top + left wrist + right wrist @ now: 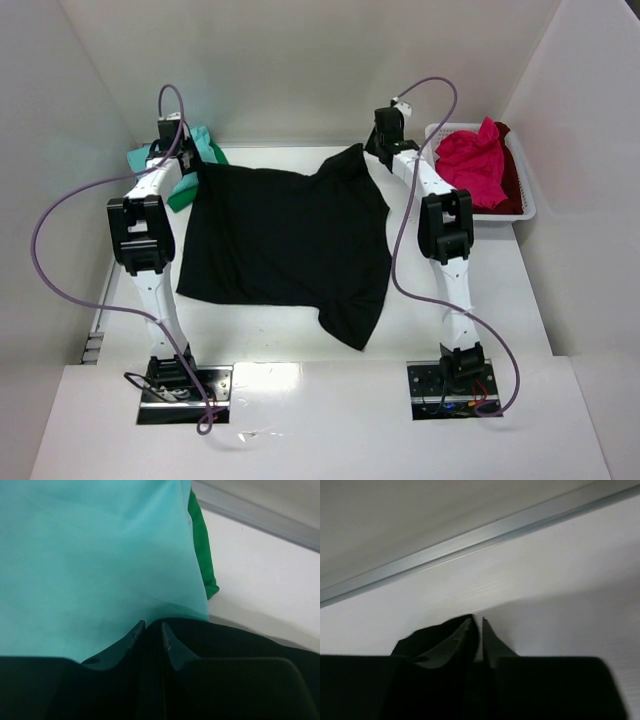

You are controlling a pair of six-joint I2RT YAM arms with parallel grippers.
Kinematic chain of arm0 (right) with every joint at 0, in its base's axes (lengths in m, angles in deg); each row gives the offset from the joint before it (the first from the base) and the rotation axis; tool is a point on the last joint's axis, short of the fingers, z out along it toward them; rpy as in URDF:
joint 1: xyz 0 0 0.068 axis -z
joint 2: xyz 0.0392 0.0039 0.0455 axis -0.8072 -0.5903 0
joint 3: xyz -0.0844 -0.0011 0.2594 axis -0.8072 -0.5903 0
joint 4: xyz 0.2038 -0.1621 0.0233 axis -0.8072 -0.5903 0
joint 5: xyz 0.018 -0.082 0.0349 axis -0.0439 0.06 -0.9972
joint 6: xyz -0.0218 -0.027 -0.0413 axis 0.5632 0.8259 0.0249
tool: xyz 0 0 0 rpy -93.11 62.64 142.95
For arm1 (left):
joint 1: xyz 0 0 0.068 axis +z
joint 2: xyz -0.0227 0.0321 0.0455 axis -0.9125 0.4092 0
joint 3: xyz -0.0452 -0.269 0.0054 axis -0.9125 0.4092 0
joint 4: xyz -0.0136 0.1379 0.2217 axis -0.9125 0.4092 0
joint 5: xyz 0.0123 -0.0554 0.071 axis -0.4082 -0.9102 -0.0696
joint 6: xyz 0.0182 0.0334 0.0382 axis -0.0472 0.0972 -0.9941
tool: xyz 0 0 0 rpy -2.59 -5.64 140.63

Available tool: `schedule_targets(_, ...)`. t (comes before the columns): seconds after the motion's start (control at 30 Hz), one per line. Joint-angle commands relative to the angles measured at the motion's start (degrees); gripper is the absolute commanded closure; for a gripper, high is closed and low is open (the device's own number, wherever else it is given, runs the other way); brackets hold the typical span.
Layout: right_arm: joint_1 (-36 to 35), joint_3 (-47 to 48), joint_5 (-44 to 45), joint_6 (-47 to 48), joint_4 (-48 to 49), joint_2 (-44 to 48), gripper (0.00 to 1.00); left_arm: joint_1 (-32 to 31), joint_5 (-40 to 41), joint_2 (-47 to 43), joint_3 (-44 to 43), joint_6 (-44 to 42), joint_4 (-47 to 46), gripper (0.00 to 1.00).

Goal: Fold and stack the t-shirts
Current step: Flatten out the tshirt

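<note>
Lying spread over the middle of the table [300,345], the black shirt [285,235] takes up most of the space between the two arms, with its far edge running from one gripper to the other and one sleeve trailing toward the near right. The left gripper [152,626] sits at the shirt's far left corner. Its fingers [132,637] stand only narrowly apart, and the slot between them is dark, so it cannot be told whether black cloth is pinched there. Right in front of it the teal shirt [90,555] fills the wrist view, with the green shirt [202,555] poking out from under its right side (both are bunched in the table's far left corner, against the black shirt's edge). The right gripper [477,622] is at the far right corner, where the cloth rises to a small peak. Its jaws are parted by a thin slit through which the pale table shows, and black cloth drapes against the outer side of one finger. Ahead of it a metal rail [470,537] runs along the foot of the back wall. Off to the right, apart from the black shirt, the basket [528,200] holds the pink shirt [472,160] heaped on the dark red shirt [512,175]. Purple cables [40,240] loop out from both arms
</note>
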Motion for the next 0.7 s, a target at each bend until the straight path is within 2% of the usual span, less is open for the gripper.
schedule_targets(0.0,0.3,6.2,0.7,1.8,-1.0,-1.0,0.46,1.3,-0.5,-0.1,-5.1,-0.8,0.0,0.47)
schedule_targets(0.03,0.3,6.2,0.7,1.8,-1.6,-1.0,0.39,1.3,-0.5,-0.6,-5.1,-0.8,0.6,0.34)
schedule_targets(0.07,0.3,6.7,0.7,2.4,-2.3,-0.5,0.25,1.8,-0.5,-1.1,-5.8,-1.3,1.2,0.18)
schedule_targets(0.17,0.9,6.7,0.7,2.4,-4.1,2.0,0.03,1.8,-0.5,-3.0,-5.8,-1.3,2.6,0.06)
schedule_targets(0.2,0.9,5.2,0.7,2.9,-4.7,3.0,0.0,1.8,0.0,-3.7,-5.3,-1.3,2.6,0.0)
schedule_targets(0.23,0.9,3.8,0.7,2.9,-4.7,4.1,0.0,1.8,0.0,-5.4,-4.5,-1.9,3.3,0.0)
schedule_targets(0.3,0.9,-9.3,-0.8,1.8,-2.5,13.4,0.0,1.8,0.0,-10.7,1.1,-2.0,4.6,0.0)
schedule_targets(0.33,0.9,-12.6,-0.8,1.8,-1.9,13.4,0.0,1.8,0.7,-12.2,3.0,-2.0,5.2,0.0)
schedule_targets(0.37,0.9,-16.0,-1.4,0.4,-0.6,18.0,0.0,1.8,0.7,-15.7,7.4,-0.9,6.0,0.0)
schedule_targets(0.43,0.9,-30.0,-2.9,-2.0,1.2,25.2,0.0,1.8,0.7,-21.0,15.0,2.0,6.7,0.0)
schedule_targets(0.53,0.9,-41.1,-5.3,-6.0,1.2,33.6,0.0,1.8,-0.8,-27.0,21.4,4.3,9.5,0.0)
schedule_targets(0.67,0.3,-50.4,-7.8,-9.3,-0.8,41.0,0.0,1.8,-2.0,-31.4,29.2,5.7,13.0,0.0)
